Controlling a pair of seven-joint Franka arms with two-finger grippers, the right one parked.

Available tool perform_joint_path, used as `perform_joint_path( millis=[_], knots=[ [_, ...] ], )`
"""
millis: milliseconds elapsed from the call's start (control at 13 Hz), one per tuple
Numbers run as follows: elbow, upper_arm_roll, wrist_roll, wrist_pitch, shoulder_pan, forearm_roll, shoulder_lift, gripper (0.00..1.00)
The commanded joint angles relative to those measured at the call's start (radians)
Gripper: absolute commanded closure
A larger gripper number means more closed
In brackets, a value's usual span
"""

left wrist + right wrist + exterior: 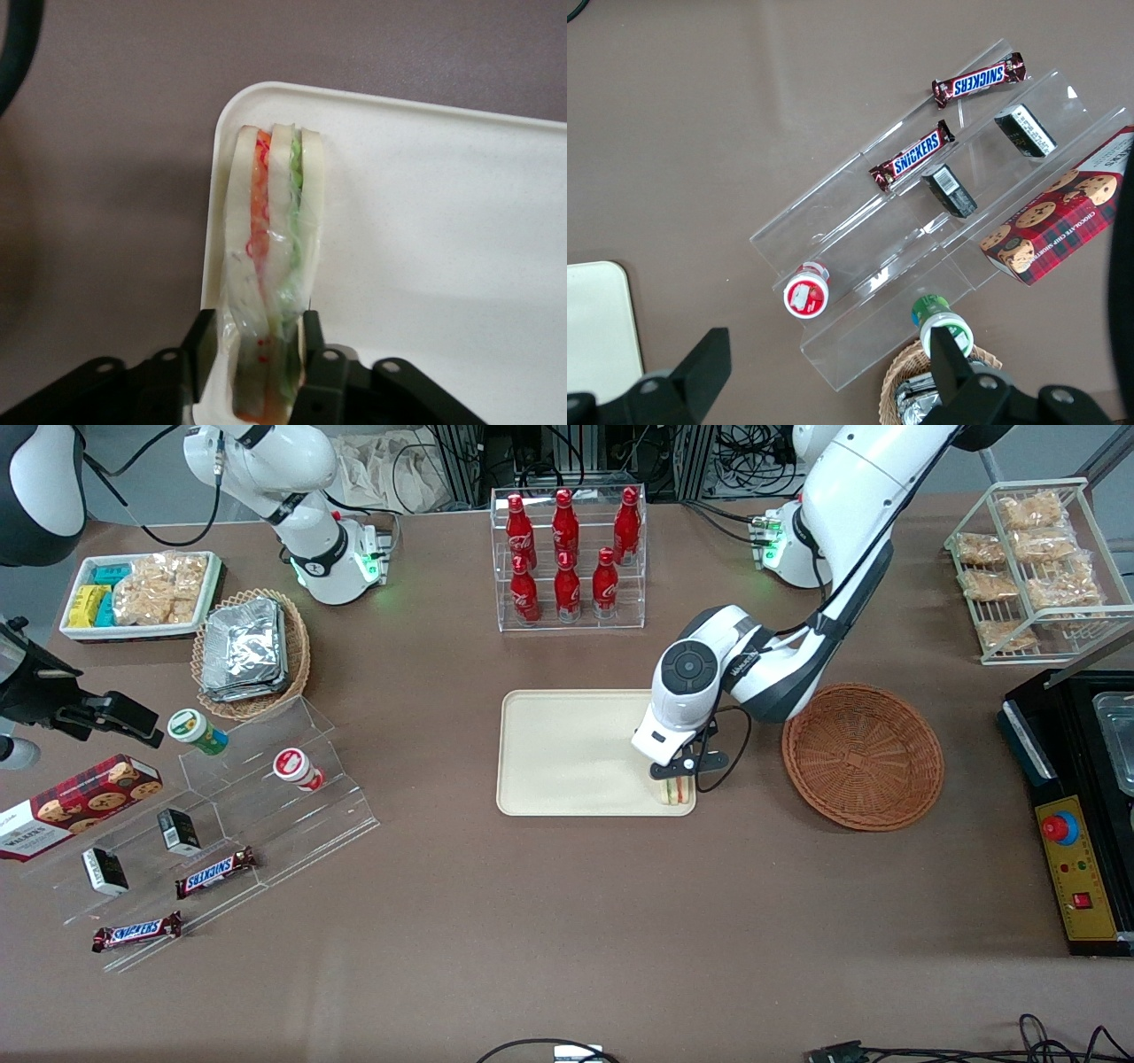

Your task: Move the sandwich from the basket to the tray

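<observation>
The sandwich [675,791], a clear-wrapped wedge of pale bread with red-orange and green layers, stands on edge in the corner of the cream tray [567,753] nearest the front camera and the basket. My left gripper [673,778] is right over it, fingers on either side, shut on the sandwich. In the left wrist view the sandwich [270,221] runs out from between the black fingers [312,354], just inside the tray's [425,221] rounded corner. The reddish-brown basket [862,755] lies beside the tray, toward the working arm's end, with nothing in it.
A clear rack of red bottles [567,558] stands farther from the front camera than the tray. A tan basket of foil packets [248,651], a clear stepped stand with snacks [239,815] and a white bin [142,593] lie toward the parked arm's end. A wire rack [1036,567] and a black box [1076,815] are near the basket.
</observation>
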Motion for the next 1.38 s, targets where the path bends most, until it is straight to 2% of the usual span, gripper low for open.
perform_joint_path(
  millis=[0,154,308,462,692,846,1077,1308],
  knots=[
    [0.013,-0.005,-0.029,-0.02,-0.002,0.019,-0.021,0.0],
    [0.03,-0.005,-0.015,-0.072,0.001,0.01,-0.078,0.0],
    [0.109,-0.005,0.02,-0.246,0.001,-0.024,-0.148,0.0],
    [0.22,0.014,0.136,-0.42,0.005,-0.126,-0.232,0.0],
    [0.28,0.193,0.314,-0.535,0.005,-0.223,-0.375,0.0],
    [0.28,0.344,0.478,-0.581,-0.003,-0.231,-0.434,0.0],
    [0.265,0.477,0.571,-0.62,-0.003,-0.237,-0.495,0.0],
    [0.205,0.578,0.649,-0.576,-0.005,-0.317,-0.54,0.0]
  ],
)
